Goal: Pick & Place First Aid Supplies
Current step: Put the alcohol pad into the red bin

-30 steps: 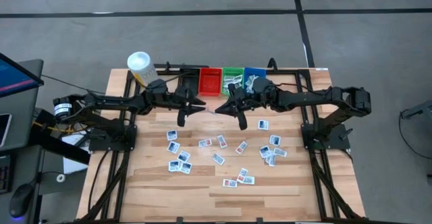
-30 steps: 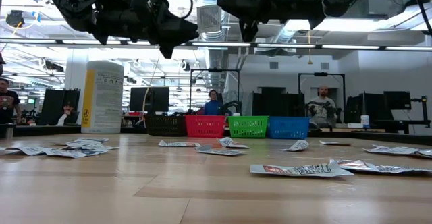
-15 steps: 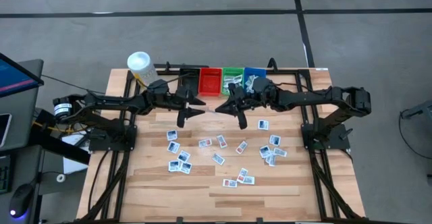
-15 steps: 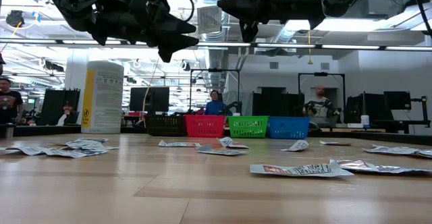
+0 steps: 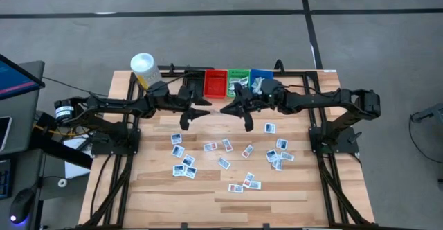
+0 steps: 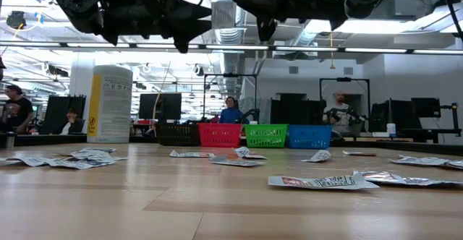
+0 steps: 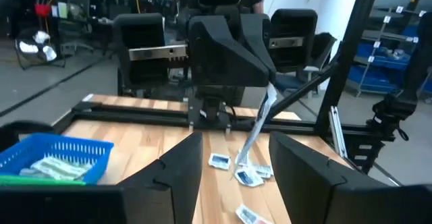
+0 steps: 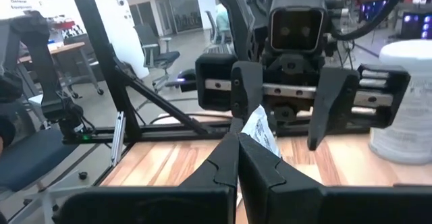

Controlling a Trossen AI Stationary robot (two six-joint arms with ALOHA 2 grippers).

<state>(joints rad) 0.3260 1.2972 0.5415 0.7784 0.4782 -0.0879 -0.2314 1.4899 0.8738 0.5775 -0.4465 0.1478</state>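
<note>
Right gripper pinches a packet opposite.

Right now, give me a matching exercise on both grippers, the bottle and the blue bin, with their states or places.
1 left gripper
2 right gripper
3 bottle
4 blue bin

A shut on a packet
B back left corner of the table
C open
D right end of the bin row

Pairs: 1-C, 2-A, 3-B, 4-D

Overhead, tabletop-level and two facing wrist views, all sharing the table.
</note>
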